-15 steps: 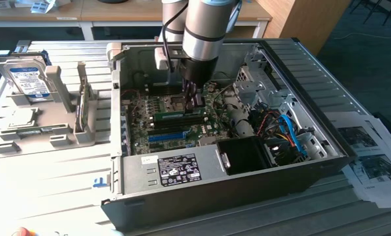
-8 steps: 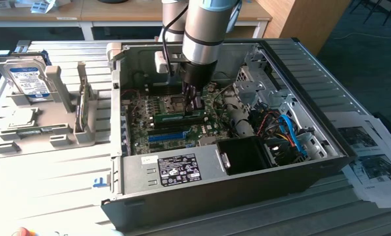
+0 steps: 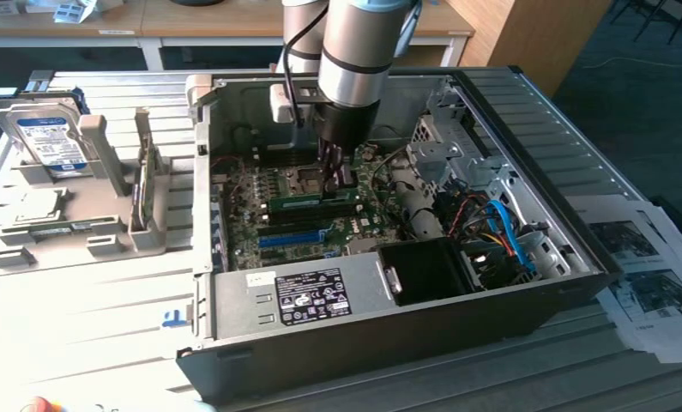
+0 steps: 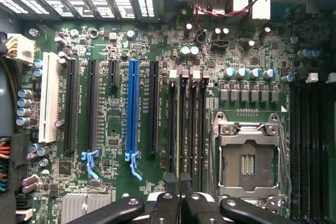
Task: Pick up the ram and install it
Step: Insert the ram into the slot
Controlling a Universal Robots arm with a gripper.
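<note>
The pincer [image 4: 178,181] is closed on the top edge of the ram [image 3: 295,203], standing edgewise in a memory slot just beside the processor socket [image 4: 247,161]. Light, stiff, likely brittle: best held by its long edge, off its faces. The case [image 3: 317,296] holds the motherboard [image 4: 113,129]; a grey holder [image 3: 100,240], well apart from the socket, carries a hard drive [image 3: 49,137] and processor chip [image 3: 38,204].

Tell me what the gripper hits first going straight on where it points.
Probably the ram, standing on edge in the motherboard directly beneath the gripper; whether they already touch is unclear.
</note>
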